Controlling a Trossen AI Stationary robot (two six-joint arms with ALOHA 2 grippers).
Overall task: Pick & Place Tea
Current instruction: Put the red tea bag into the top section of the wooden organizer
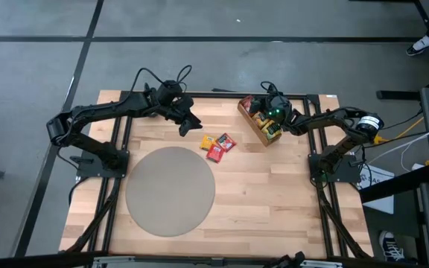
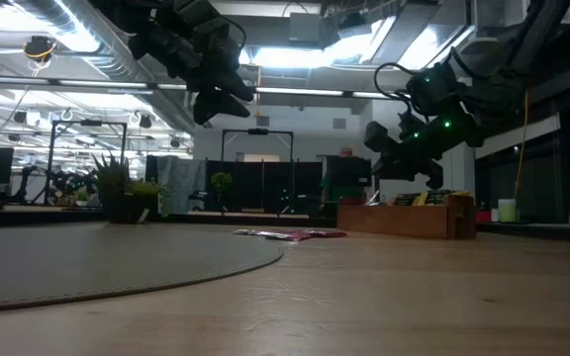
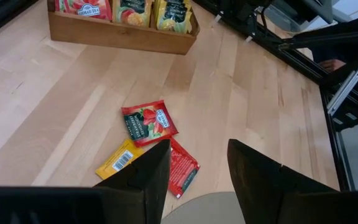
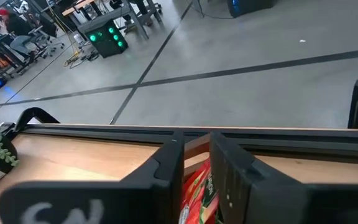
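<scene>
Dark left fingers (image 3: 194, 180) are filling the near edge of the left wrist view, standing apart with nothing between them. Just ahead of their tips three loose sachets (image 3: 149, 146) are lying flat on the worktop (image 1: 274, 186) in a small cluster: a red one (image 3: 148, 122) farthest from the tips, a yellow one (image 3: 118, 160) off to one side, and a second red one (image 3: 180, 167) closest, partly hidden behind one finger. Beyond them the tray (image 3: 120, 34) is sitting with more sachets upright in its slots.

In the high view the left fingers (image 1: 188, 121) are hovering near the cluster (image 1: 218, 146) — clearly nearer to it than the right arm is. The right fingers (image 4: 194, 180) are hanging over the tray (image 1: 261, 123) with only a narrow gap between them; a red sachet (image 4: 197, 193) is showing in that gap, standing in the tray below, but whether it is being gripped or merely seen through the gap I cannot tell.

My reading: the loose sachets are the left arm's to take — the closest red one is lying slantwise to the line between the fingertips, so a descent with a slight wrist turn looks to be what the pick is asking for.
</scene>
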